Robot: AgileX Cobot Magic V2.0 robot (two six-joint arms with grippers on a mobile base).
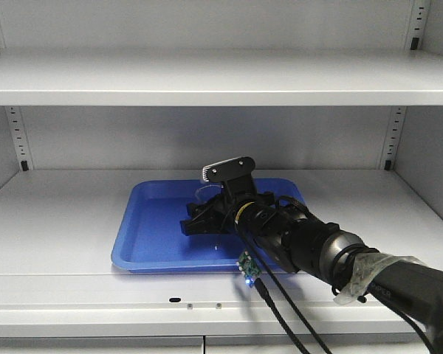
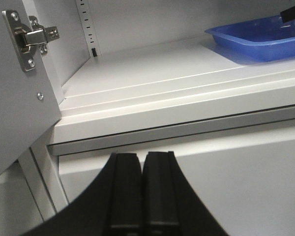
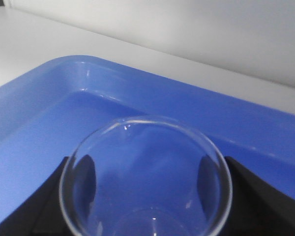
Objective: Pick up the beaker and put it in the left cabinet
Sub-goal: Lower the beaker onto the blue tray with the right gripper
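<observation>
The beaker (image 3: 146, 177), clear glass and empty, sits in the lower middle of the right wrist view, seen from its flared rim down. My right gripper (image 3: 146, 189) is shut on it, one black finger (image 3: 44, 201) pressed on each side. In the front view the right gripper (image 1: 207, 217) reaches in from the lower right and holds the beaker (image 1: 204, 192) low inside the blue tray (image 1: 144, 236) on the left cabinet's middle shelf (image 1: 59, 221). I cannot tell whether the glass touches the tray floor. My left gripper (image 2: 142, 160) is shut on nothing, below and in front of the shelf edge.
An upper shelf (image 1: 207, 77) spans the cabinet above the tray. Slotted rails (image 1: 18, 140) run up the back corners. The open cabinet door with its metal hinge (image 2: 27, 34) stands close on the left. Black cables (image 1: 280, 310) hang from the right arm.
</observation>
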